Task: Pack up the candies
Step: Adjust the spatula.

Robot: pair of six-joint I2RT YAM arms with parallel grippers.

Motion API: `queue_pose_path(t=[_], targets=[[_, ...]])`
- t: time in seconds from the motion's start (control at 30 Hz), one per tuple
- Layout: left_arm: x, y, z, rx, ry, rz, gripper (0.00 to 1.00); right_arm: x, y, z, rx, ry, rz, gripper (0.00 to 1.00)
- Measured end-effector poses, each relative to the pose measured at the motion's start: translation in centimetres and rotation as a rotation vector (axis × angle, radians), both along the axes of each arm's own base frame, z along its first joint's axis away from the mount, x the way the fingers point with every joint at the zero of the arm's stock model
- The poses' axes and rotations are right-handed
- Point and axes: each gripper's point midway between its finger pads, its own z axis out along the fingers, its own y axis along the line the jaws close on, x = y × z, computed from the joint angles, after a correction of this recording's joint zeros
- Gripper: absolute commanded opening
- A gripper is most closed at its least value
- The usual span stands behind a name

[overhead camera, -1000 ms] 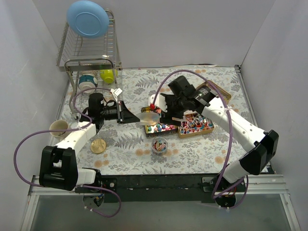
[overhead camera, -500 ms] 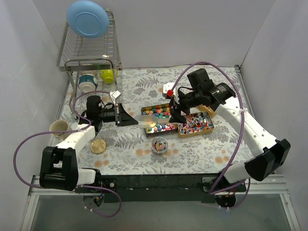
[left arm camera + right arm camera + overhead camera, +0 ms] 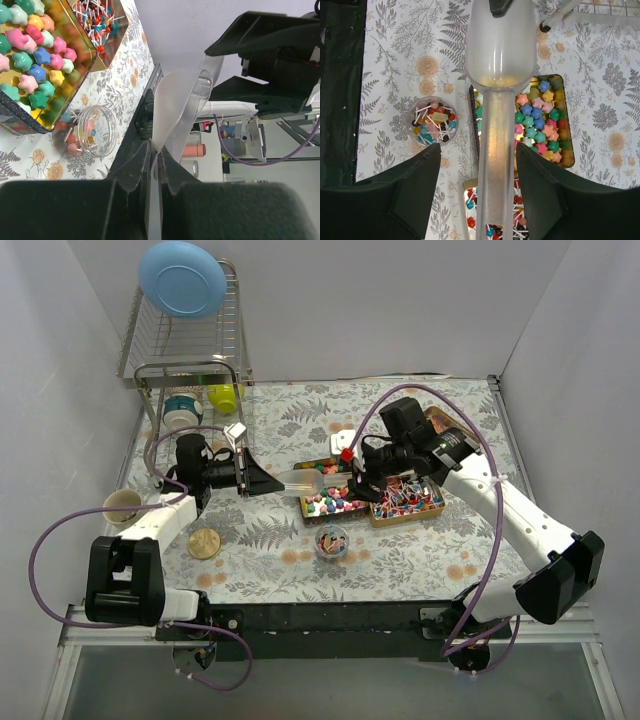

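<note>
left gripper clamped on scoop rim; right gripper wide apart, straddling its handle over candies, worktop centre.

The cloth is white with grey ferns and peach roses. In the gold tin the candies are pink, blue, green, yellow and orange (those in the second tin are red, blue and white). The scoop is frosted clear, the plate blue, the lid gold.
</note>
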Motion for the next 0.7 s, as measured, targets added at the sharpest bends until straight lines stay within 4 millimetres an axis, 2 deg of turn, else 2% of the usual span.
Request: queue_pose_path(t=[0.13,0.23,0.33,0.37,0.4,0.43,0.53,0.57,0.6,0.7], targets=[[0.3,0.0,0.2,-0.003,0.002,-0.001,0.00,0.0,0.3,-0.6,-0.007,-0.012,-0.004,0.61],[0.4,-0.1,0.2,-0.005,0.006,-0.001,0.00,0.5,0.4,-0.4,-0.001,-0.032,-0.012,0.52],[0.4,-0.1,0.2,-0.005,0.006,-0.001,0.00,0.8,0.6,-0.3,0.004,-0.046,-0.019,0.31],[0.4,-0.1,0.2,-0.006,0.007,-0.004,0.00,1.0,0.6,-0.2,0.006,-0.051,-0.022,0.15],[0.4,-0.1,0.2,-0.007,0.006,-0.006,0.00,1.1,0.6,-0.2,0.005,-0.051,-0.028,0.08],[0.4,-0.1,0.2,-0.007,0.006,-0.006,0.00,1.2,0.6,-0.2,0.005,-0.055,-0.033,0.03],[0.5,-0.1,0.2,-0.005,0.005,0.000,0.00,1.4,0.7,-0.5,-0.002,-0.052,-0.040,0.01],[0.6,0.0,0.1,-0.003,0.005,0.004,0.04,1.6,0.8,-0.6,-0.004,-0.052,-0.043,0.01],[0.7,0.0,0.1,-0.001,0.007,0.010,0.15,1.6,0.8,-0.7,-0.007,-0.050,-0.045,0.01],[1.2,0.3,-0.3,0.011,0.008,0.037,0.38,2.0,0.8,-1.0,-0.032,-0.049,-0.042,0.01]])
